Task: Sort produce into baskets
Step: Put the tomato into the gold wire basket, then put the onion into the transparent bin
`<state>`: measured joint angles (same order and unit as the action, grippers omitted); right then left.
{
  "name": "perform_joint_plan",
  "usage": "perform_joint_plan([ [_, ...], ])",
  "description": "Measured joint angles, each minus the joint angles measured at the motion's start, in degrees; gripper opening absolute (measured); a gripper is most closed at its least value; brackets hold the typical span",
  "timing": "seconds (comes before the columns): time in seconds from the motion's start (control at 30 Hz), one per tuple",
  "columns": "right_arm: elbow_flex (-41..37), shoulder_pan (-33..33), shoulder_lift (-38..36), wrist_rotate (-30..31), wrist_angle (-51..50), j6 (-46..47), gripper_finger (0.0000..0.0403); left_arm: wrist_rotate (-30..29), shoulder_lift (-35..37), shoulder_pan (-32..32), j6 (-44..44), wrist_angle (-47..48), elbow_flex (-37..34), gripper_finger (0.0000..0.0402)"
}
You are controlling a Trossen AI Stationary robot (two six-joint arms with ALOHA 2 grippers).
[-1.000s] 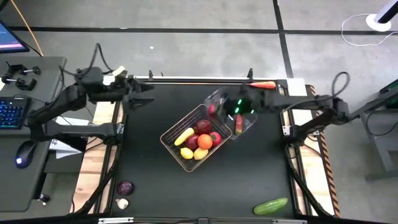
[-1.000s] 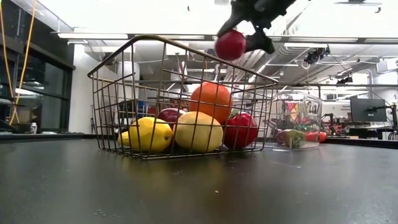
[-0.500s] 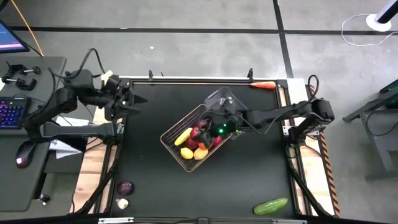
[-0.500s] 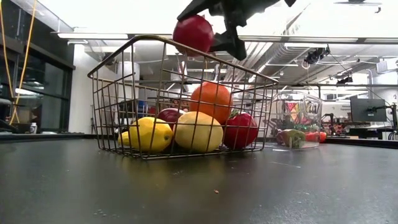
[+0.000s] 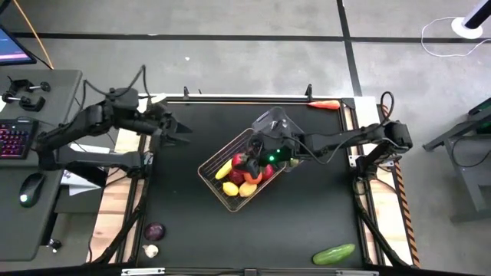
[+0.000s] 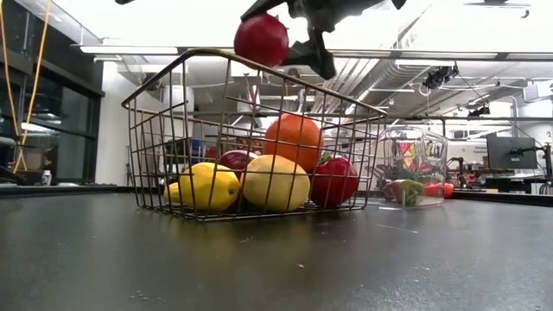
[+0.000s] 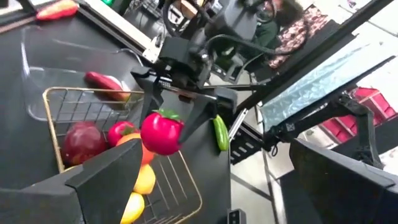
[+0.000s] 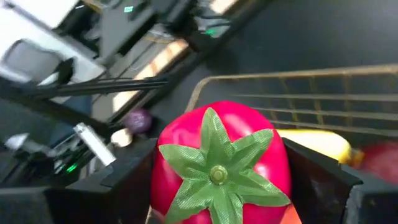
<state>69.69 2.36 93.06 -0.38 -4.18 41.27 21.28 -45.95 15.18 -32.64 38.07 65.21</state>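
Right gripper [image 6: 289, 43] clamped on red tomato [image 6: 261, 39] (green star calyx faces the wrist camera), held above wire basket [image 6: 259, 134]. Best to lower inside the rim before opening, aiming at a gap beside the orange [image 6: 292, 141]. Tomato sits between the fingers. Left gripper [image 5: 178, 127] waits wide open, well apart

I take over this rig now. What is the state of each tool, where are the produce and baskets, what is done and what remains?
Right tool: shut on a red tomato with green leafy top, above the square wire-mesh basket.
Left tool: open, empty, at the table's far left edge.
Done: yellow lemons, an orange and red fruit lie in the wire basket; some pieces in the clear plastic tub.
Left: release the tomato; then the green cucumber, purple onion, white garlic, orange carrot.
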Motion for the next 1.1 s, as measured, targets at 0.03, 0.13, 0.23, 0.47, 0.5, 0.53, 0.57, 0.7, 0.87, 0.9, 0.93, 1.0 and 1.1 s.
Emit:
perform_joint_plan([
  [0.03,0.0,-0.3,0.0,-1.5,0.7,-1.1,0.0294,0.0,-0.8,-0.2,-0.6,-0.6,0.0,0.0395],
  [0.13,0.0,-0.5,0.0,-2.4,0.6,-2.5,0.0301,-0.7,-3.2,-1.2,-2.5,-2.7,0.0,0.0395],
  [0.23,0.0,-0.5,0.0,-3.1,0.5,-4.2,0.033,-2.0,-6.0,-2.6,-4.2,-4.5,0.0,0.0395],
  [0.47,0.0,-0.8,-0.6,-4.7,0.1,-9.7,0.0386,-5.5,-11.8,-7.3,-9.9,-8.8,0.0,0.0395],
  [0.5,0.0,-1.0,-1.0,-4.9,0.0,-10.6,0.0381,-6.7,-12.5,-8.2,-10.9,-9.3,0.0,0.0395],
  [0.53,0.0,-1.4,-1.6,-5.1,-0.4,-11.7,0.0377,-7.7,-13.0,-9.2,-11.8,-9.6,0.0,0.0395],
  [0.57,0.0,-1.8,-2.4,-5.6,-0.8,-12.9,0.0374,-8.7,-13.7,-10.3,-12.6,-10.0,0.0,0.0395],
  [0.7,0.0,-4.1,-7.4,-6.1,-5.2,-17.8,0.0372,-10.9,-16.1,-17.2,-17.6,-9.0,0.0,0.0395],
  [0.87,0.0,-6.2,-13.4,-1.7,-14.3,-22.5,0.0372,-11.6,-20.4,-31.5,-30.7,3.5,0.0,0.0395],
  [0.9,0.0,-6.5,-14.4,-0.6,-15.6,-23.3,0.0372,-11.9,-21.4,-34.5,-34.8,6.9,0.0,0.0395],
  [0.93,0.0,-6.6,-15.1,0.3,-16.8,-23.7,0.0372,-12.2,-22.5,-37.5,-39.2,10.0,0.0,0.0395],
  [1.0,0.0,-6.9,-16.4,1.6,-18.8,-23.8,0.0372,-13.1,-24.6,-43.3,-48.5,16.6,0.0,0.0395],
  [1.1,0.0,-7.0,-17.0,1.9,-20.2,-23.8,0.0372,-13.3,-28.1,-51.0,-58.5,24.0,0.0,0.0395],
])
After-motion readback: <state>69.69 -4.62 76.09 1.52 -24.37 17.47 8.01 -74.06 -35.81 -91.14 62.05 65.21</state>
